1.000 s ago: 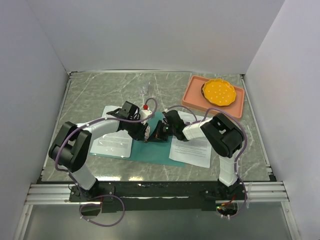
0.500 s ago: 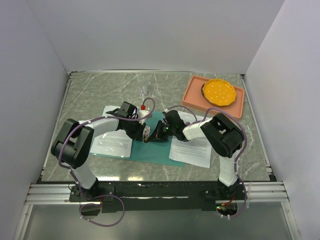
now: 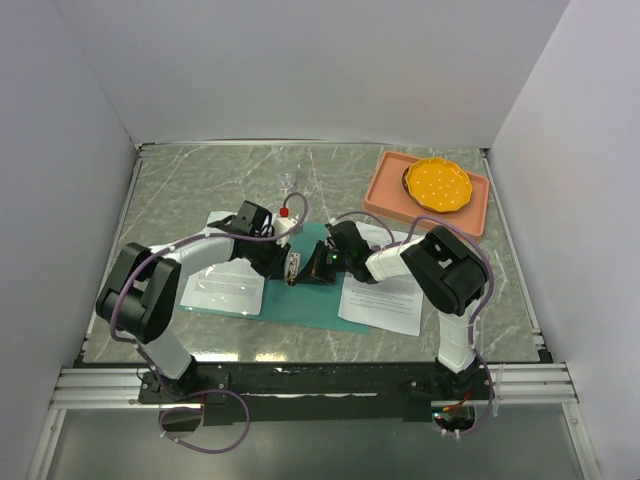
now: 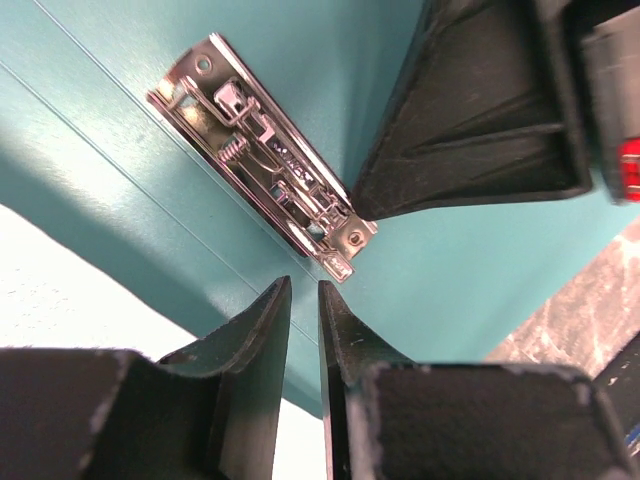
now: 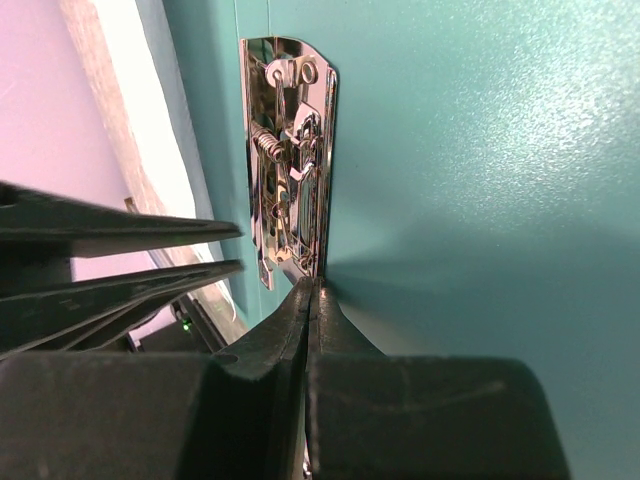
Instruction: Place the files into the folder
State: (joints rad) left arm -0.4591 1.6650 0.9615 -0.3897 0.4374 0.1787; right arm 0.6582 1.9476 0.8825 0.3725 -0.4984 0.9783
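The teal folder (image 3: 300,295) lies open on the table, its metal clip (image 3: 293,268) at the spine. One printed file (image 3: 385,295) lies at the folder's right edge, and another white sheet (image 3: 228,287) lies on its left half. My left gripper (image 3: 287,266) and right gripper (image 3: 312,268) meet at the clip. In the left wrist view the clip (image 4: 265,165) lies just ahead of the left gripper (image 4: 303,290), whose jaws are almost closed with a thin gap and hold nothing. In the right wrist view the right gripper (image 5: 312,285) is shut, its tips at the clip's (image 5: 290,160) near end.
A salmon-pink tray (image 3: 385,195) holding an orange dish (image 3: 438,184) stands at the back right. A small clear object (image 3: 290,180) stands behind the folder. More white paper (image 3: 218,220) shows behind the left arm. White walls enclose the table.
The left arm has shifted slightly, its wrist moving a little back and left. The right arm and the folder have not moved.
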